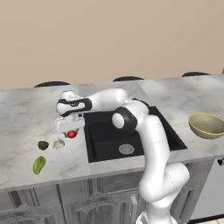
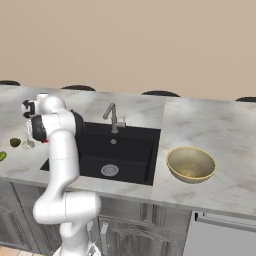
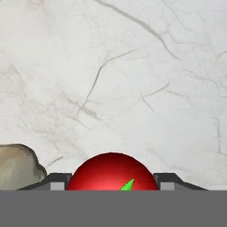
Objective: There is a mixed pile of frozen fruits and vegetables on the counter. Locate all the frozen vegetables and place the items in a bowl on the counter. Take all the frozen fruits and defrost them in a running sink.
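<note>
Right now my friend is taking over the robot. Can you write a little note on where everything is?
Hand: down over the tomato, one finger on each side; grip not sure yet.
Garlic bulb, dark olive lump and yellow-green fruit: on the counter, left of the sink.
Bowl: right of the sink, nothing in it.
Done: nothing placed.
Left: tomato and garlic to bowl, both fruits to sink.
</note>
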You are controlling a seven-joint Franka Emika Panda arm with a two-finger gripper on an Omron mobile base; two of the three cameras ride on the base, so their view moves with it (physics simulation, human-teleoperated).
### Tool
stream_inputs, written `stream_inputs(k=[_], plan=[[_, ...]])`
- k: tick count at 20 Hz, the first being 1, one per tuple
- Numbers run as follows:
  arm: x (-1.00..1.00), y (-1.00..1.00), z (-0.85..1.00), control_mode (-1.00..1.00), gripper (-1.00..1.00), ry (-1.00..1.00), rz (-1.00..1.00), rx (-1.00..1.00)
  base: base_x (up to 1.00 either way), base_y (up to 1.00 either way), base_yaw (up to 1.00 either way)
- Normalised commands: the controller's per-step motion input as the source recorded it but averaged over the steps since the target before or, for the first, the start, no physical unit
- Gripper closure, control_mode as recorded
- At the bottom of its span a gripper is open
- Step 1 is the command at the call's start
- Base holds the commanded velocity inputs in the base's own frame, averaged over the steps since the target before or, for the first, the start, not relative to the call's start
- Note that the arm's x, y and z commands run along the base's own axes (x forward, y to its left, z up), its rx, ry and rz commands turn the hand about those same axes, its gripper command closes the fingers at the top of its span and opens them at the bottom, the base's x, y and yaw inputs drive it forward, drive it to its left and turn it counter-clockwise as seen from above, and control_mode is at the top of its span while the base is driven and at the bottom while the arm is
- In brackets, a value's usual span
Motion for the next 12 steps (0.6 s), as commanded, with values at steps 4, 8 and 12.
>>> stream_inputs(k=[4,8,12], plan=[[-0.66,-0.43,0.6,-1.0,1.0,0.06,0.04,0.0,0.0,0.0,0.0],[-0.93,-0.47,0.48,-1.0,1.0,0.02,0.01,0.0,0.0,0.0,0.0],[-1.0,-0.59,0.35,-1.0,1.0,0.0,0.0,0.0,0.0,0.0,0.0]])
